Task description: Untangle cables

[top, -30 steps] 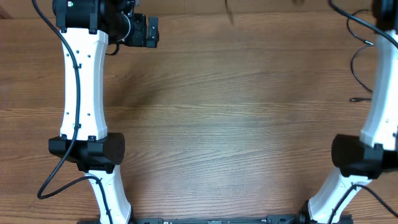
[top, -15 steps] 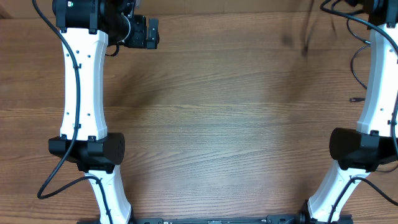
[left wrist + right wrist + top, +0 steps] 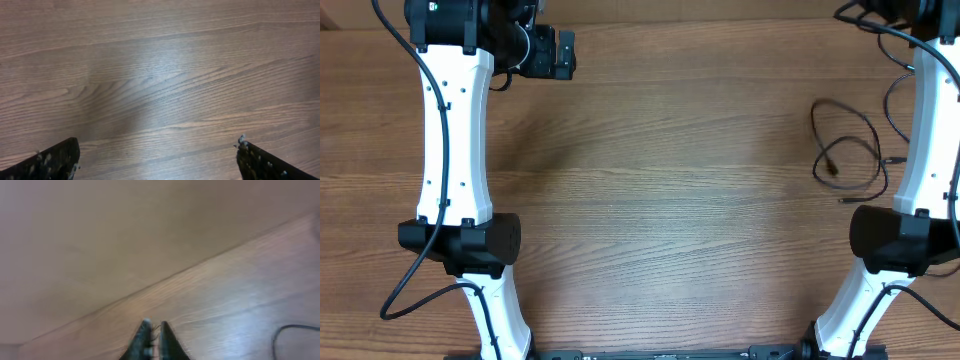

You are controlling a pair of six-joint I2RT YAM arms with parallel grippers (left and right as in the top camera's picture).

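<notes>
One thin black cable (image 3: 868, 138) lies in a loose loop on the wooden table (image 3: 670, 190) at the right, just left of my right arm, with its plug ends near the loop. Part of a second cable (image 3: 890, 112) shows beside that arm. In the right wrist view a cable (image 3: 295, 326) curves in at the lower right edge. My right gripper (image 3: 154, 330) hovers high over the far table edge, its jaws parted by a narrow gap with nothing between them. My left gripper (image 3: 157, 162) stands wide open over bare wood at the far left (image 3: 555, 52).
The far table edge (image 3: 165, 275) runs diagonally ahead of the right gripper. Both white arms (image 3: 455, 150) rise along the left and right sides, their own thicker black wires hanging near the bases.
A cable that was a blur in the air near the far edge now lies on the table at the right. The right jaws have parted slightly. The left arm has not moved.
</notes>
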